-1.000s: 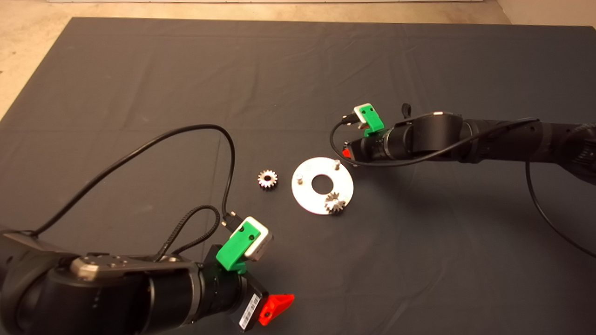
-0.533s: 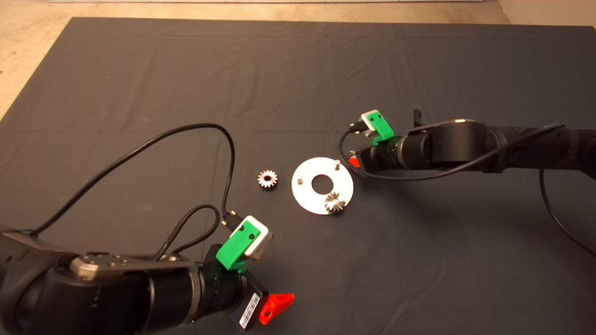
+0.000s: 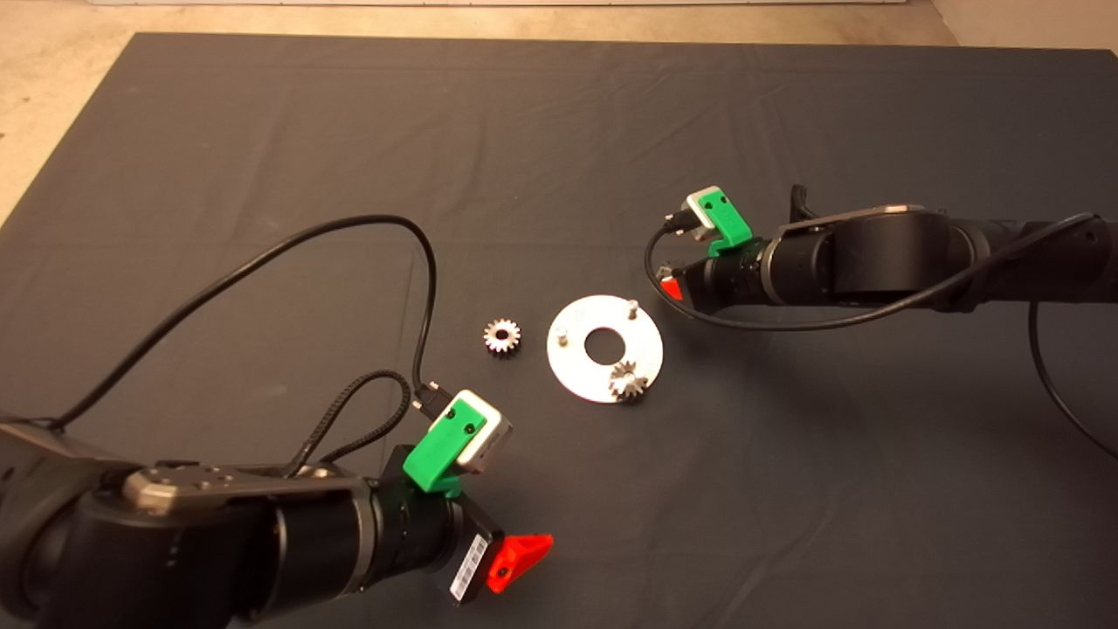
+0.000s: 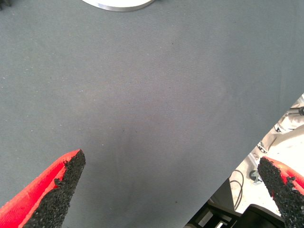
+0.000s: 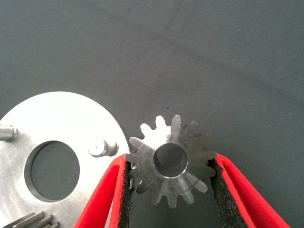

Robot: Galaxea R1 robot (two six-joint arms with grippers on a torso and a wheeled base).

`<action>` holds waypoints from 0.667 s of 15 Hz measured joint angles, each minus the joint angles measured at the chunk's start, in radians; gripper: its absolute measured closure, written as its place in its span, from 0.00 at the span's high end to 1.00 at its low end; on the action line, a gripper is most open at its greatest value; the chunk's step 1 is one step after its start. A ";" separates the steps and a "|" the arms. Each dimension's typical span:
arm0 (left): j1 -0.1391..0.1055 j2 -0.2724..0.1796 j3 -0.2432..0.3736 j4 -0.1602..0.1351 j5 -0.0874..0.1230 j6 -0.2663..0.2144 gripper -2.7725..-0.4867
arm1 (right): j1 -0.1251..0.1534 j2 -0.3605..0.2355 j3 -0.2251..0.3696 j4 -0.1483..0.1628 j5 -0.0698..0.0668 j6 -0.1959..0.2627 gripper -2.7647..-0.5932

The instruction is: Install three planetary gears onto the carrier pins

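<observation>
Our right end effector (image 5: 168,190) grips gear no. 2 (image 5: 171,161), just beside the disc (image 3: 576,367) & near a bare pin (image 5: 102,147). Left end effector (image 4: 168,190) idles, fingers apart, over the tabletop. 1 gear (image 3: 628,382) seated; 3rd (image 3: 502,335) lies loose beside the disc. 2 left.

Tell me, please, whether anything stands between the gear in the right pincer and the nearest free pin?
Nothing visible does: the gear held in the right pincer sits just beside the disc, with the bare pin unobstructed.
</observation>
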State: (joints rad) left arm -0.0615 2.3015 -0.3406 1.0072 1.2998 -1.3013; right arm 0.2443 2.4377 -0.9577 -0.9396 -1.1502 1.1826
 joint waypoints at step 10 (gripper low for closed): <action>0.000 0.000 0.000 0.000 0.000 0.000 0.94 | 0.024 0.023 0.000 0.065 0.002 0.001 0.19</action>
State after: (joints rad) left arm -0.0619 2.3019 -0.3406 1.0074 1.2998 -1.3017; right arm 0.2680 2.4602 -0.9577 -0.8749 -1.1479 1.1834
